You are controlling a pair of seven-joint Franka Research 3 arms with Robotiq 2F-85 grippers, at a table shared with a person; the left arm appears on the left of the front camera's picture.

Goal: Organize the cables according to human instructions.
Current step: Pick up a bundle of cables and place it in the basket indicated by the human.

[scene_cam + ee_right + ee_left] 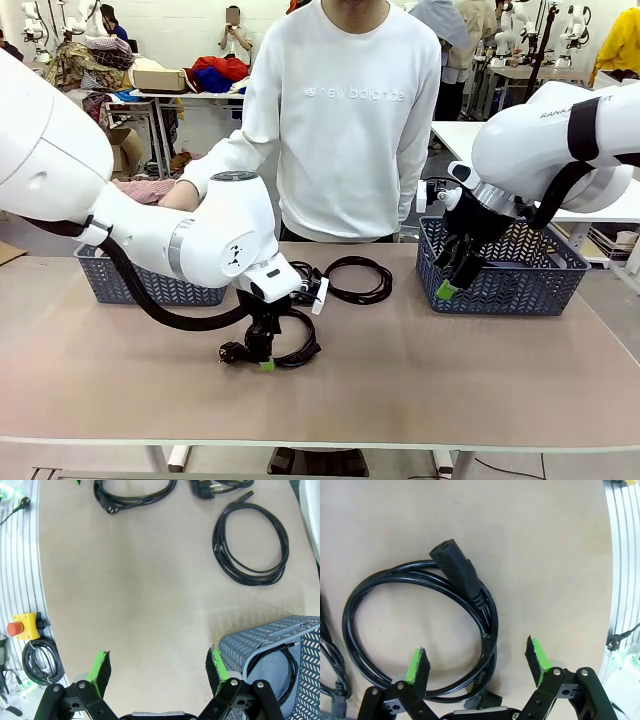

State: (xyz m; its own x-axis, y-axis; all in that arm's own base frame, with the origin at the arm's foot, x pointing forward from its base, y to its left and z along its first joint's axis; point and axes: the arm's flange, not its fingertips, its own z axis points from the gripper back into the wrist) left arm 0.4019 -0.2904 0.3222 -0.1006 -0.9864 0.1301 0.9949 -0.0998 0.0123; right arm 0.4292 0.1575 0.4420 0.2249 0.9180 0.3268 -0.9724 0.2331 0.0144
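Mid-frame, the left gripper gapes over a glossy coiled cable; the right gripper hangs spread beside a latticed basket.

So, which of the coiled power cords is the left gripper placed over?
The cord lying nearest the robot: the open left gripper straddles its strand. The other loose cords lie nearer the person.

You see thin black coiled power cords: near cord and far cord flat on the table; third cord inside the grey mesh basket.
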